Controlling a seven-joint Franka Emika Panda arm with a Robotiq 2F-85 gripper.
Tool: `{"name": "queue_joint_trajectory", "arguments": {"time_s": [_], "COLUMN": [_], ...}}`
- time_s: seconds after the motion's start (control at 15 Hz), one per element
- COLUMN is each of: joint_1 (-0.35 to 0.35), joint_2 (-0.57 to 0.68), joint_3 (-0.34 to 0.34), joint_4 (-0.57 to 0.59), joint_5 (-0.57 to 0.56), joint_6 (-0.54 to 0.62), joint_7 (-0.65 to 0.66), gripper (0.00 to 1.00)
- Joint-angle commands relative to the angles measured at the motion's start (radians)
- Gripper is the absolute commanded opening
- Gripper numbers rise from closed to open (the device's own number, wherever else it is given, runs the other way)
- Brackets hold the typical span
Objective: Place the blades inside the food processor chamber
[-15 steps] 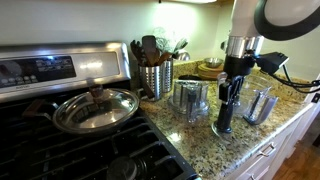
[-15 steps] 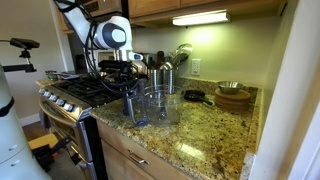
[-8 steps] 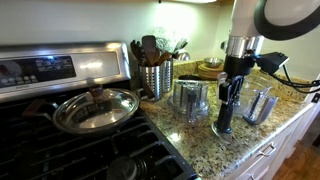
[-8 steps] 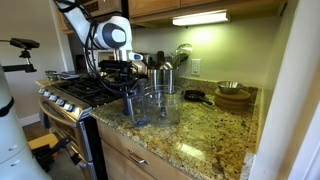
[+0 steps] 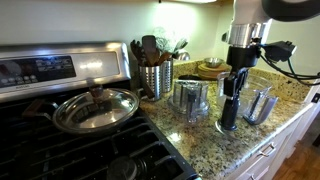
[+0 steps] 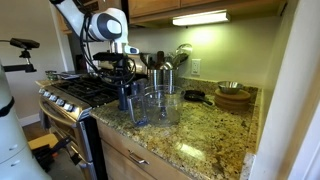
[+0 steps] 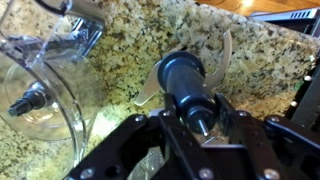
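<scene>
The blade assembly (image 5: 227,112), a dark shaft with curved metal blades at its base, stands upright just above the granite counter. My gripper (image 5: 231,88) is shut on its shaft from above; this also shows in the other exterior view (image 6: 126,90). In the wrist view the fingers (image 7: 200,115) clamp the shaft (image 7: 185,78), with the blades spread over the counter below. The clear food processor chamber (image 5: 192,100) stands beside the blades, apart from them. It also shows in an exterior view (image 6: 160,105) and at the left of the wrist view (image 7: 40,85), where its central spindle is visible.
A second clear plastic container (image 5: 258,105) stands on the other side of the blades. A steel utensil holder (image 5: 155,72) stands behind. A stove with a lidded pan (image 5: 95,108) lies beside the counter. A metal bowl on round wooden boards sits further along, and the counter edge (image 5: 270,140) is close.
My arm has risen slightly and shifted a little while still gripping the blade shaft. The chamber and the other container have not moved.
</scene>
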Motion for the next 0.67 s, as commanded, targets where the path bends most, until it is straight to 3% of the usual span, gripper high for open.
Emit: {"name": "queue_joint_trajectory", "arguments": {"time_s": [0.0,0.33,0.6], "joint_1": [0.015,-0.009,-0.052], "joint_2": [-0.118,-0.217,-0.22], "joint_3": [-0.014,-0.038,-0.07], "joint_4": [0.002,0.061,0.14], "joint_5": [0.014,-0.02,-0.064], "joint_6": [-0.116,-0.217,-0.27], "joint_7": [-0.039,-0.024,-0.012], "gripper": [0.18,0.18,0.18]}}
